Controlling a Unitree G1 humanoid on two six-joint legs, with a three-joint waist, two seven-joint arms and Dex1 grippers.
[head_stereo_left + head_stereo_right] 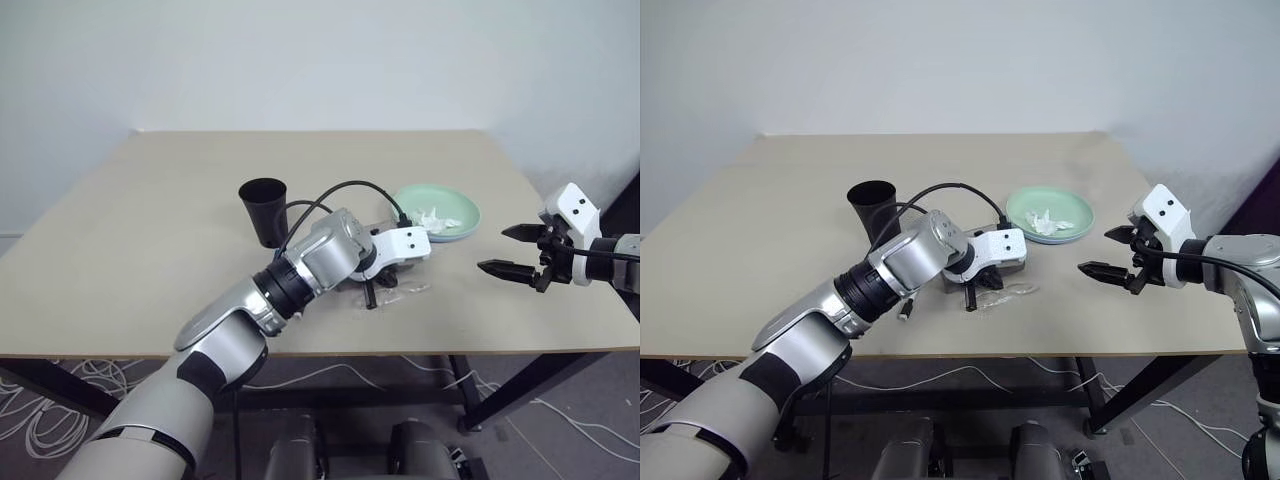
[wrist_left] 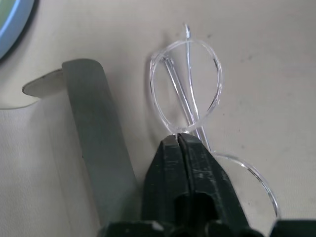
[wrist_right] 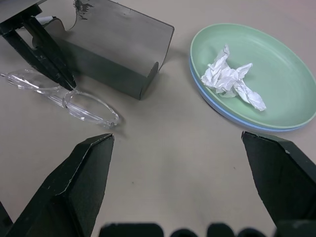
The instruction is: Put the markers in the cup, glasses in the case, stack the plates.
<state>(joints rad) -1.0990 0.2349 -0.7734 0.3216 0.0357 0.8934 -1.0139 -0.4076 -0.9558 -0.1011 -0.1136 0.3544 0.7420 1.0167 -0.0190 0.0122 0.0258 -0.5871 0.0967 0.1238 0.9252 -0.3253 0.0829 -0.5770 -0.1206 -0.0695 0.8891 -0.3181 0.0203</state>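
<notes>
The clear glasses [image 2: 186, 81] lie folded on the table just in front of the case [image 3: 116, 57], a grey box whose translucent lid stands up. My left gripper [image 2: 177, 139] points down at them and is shut on the bridge between the two lenses [image 3: 84, 106]. The mint green plate [image 3: 281, 74] sits on top of the light blue plate [image 3: 223, 111], to the right of the case. The black cup [image 1: 263, 210] stands upright to the left of the case. My right gripper [image 1: 495, 250] hovers open above the table's right side, holding nothing. A marker lies on the table to the left of my left gripper.
A crumpled white tissue [image 3: 232, 79] lies in the green plate. A black cable [image 1: 345, 188] arcs over my left wrist. The table's front edge [image 1: 450, 350] runs close below the glasses.
</notes>
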